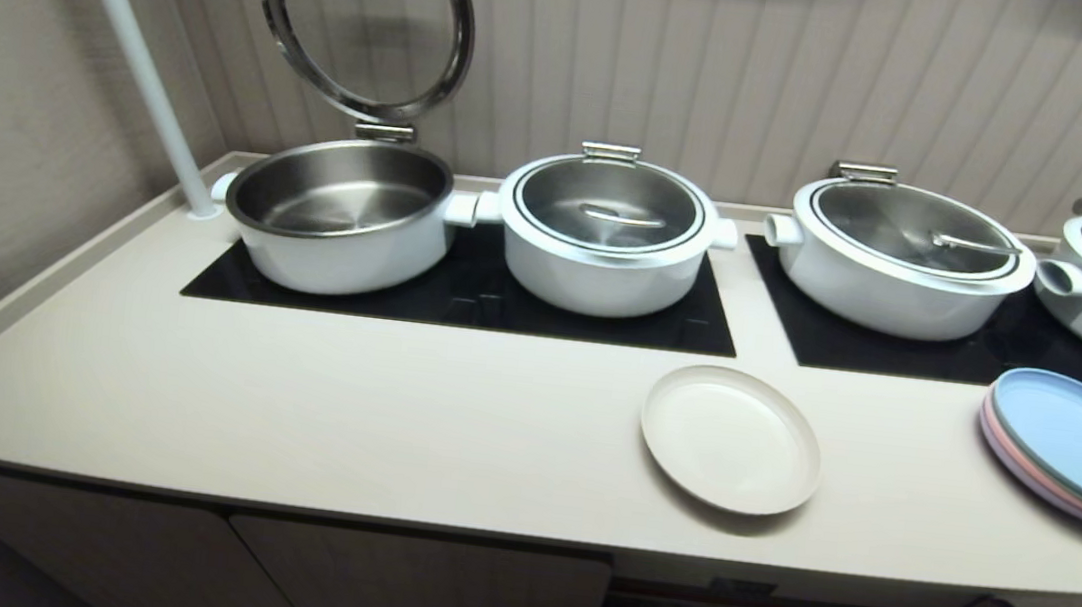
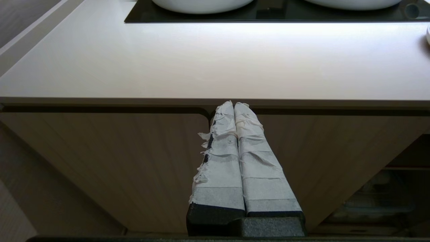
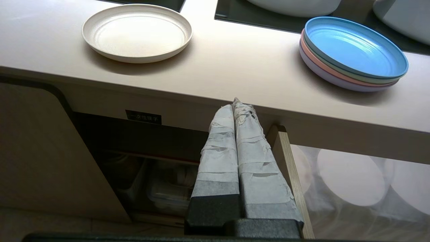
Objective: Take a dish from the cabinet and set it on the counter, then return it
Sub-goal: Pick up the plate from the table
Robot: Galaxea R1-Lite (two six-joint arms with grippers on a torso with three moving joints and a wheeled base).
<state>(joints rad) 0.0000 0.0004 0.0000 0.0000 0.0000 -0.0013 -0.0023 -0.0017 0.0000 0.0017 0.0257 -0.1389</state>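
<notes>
Cabinet [image 3: 158, 151] interior dim, contents unclear; label [image 3: 143, 117] characters illegible.

Dish [image 1: 731, 440] lies on counter [image 1: 339, 403], left of stacked plates [image 1: 1074, 445]

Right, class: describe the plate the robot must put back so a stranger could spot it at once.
Start at the long cream counter with its black cooktop panels. Near its front edge, ahead of the gap between the two panels, lies the dish, alone and flat. Unlike the stack of pastel plates to its right, blue on top, it is plain cream-beige.
</notes>
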